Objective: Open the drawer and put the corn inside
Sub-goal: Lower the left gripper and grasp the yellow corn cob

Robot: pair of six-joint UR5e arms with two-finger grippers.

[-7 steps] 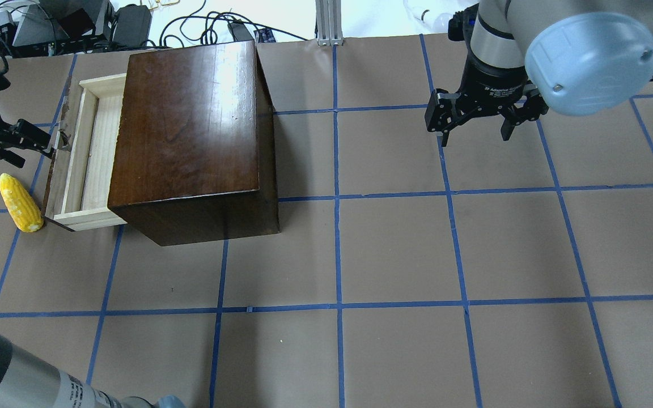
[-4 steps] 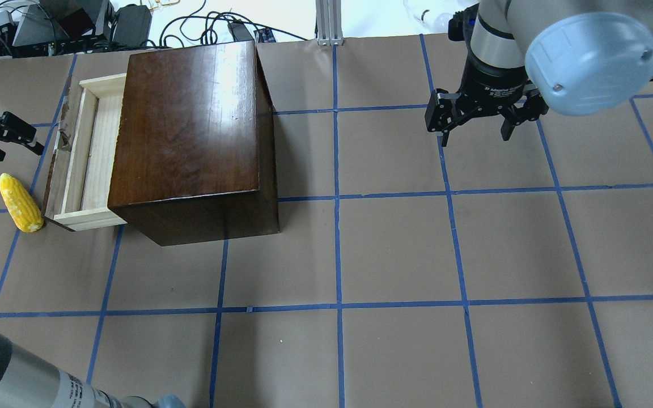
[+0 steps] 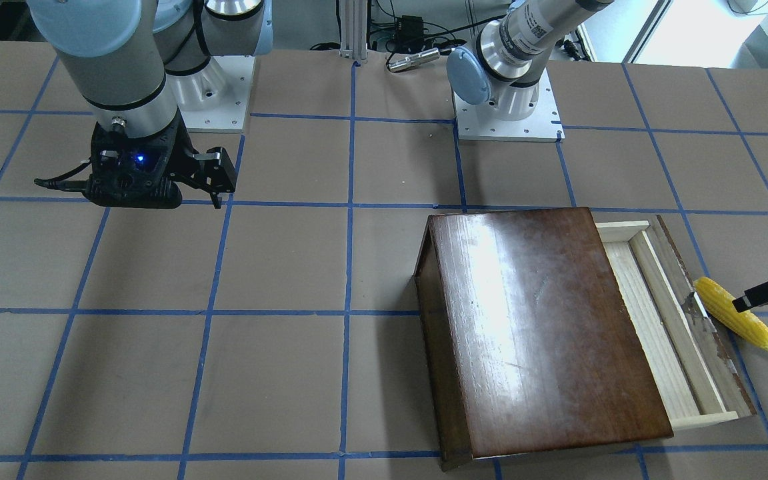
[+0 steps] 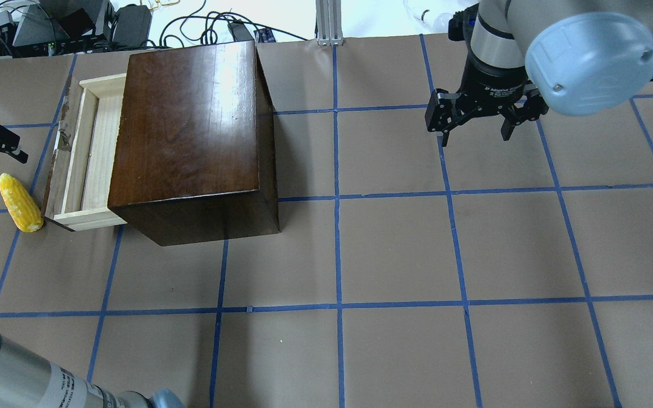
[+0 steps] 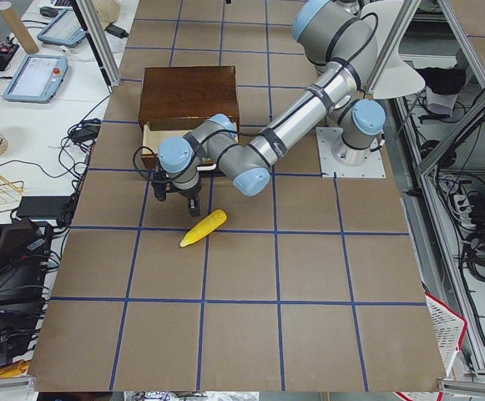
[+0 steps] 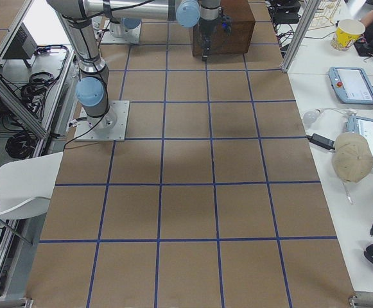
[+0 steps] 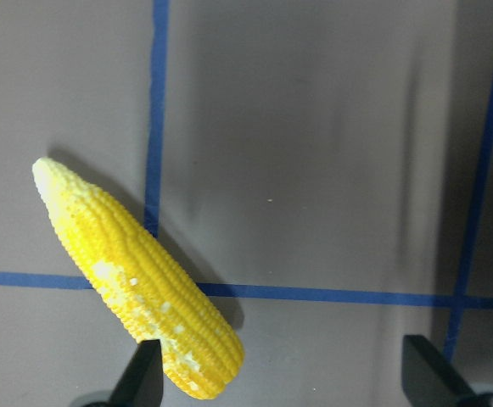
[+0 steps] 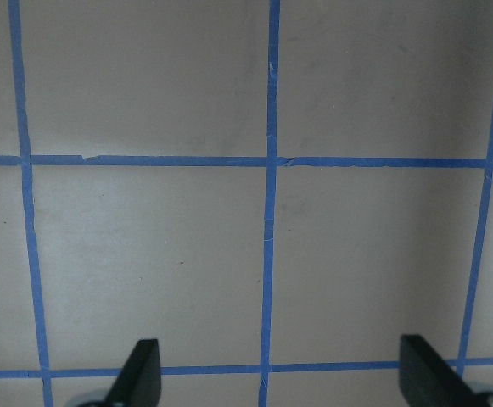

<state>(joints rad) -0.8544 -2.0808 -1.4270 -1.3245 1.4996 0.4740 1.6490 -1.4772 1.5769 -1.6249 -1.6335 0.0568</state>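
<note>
Black jaws stand wide and empty on the left gripper (image 7: 284, 377), poised above the corn (image 7: 136, 280). The cob's blunt end shows close by one fingertip (image 7: 144, 377), and the cob lies slantwise to the line between the jaws.

It rests on the brown paper counter (image 4: 394, 249), just beside the dark front panel of the drawer (image 4: 71, 164). Whether it touches the panel cannot be told. The drawer is pulled partway out of the glossy brown cabinet (image 4: 190, 124), showing a narrow strip of pale wood.

By its look the cob is a light, stiff toy. Its rows of kernels should give the pads some bite, but its round, tapered body may roll or slide toward the thin tip if pinched there. The safest hold is probably across the thick middle, with the wrist turned square to the cob's length. That hold should also let it go into the narrow opening lengthwise.

Well apart, the right gripper (image 4: 474, 122) hangs over bare counter, its jaws likewise spread and holding nothing.
</note>
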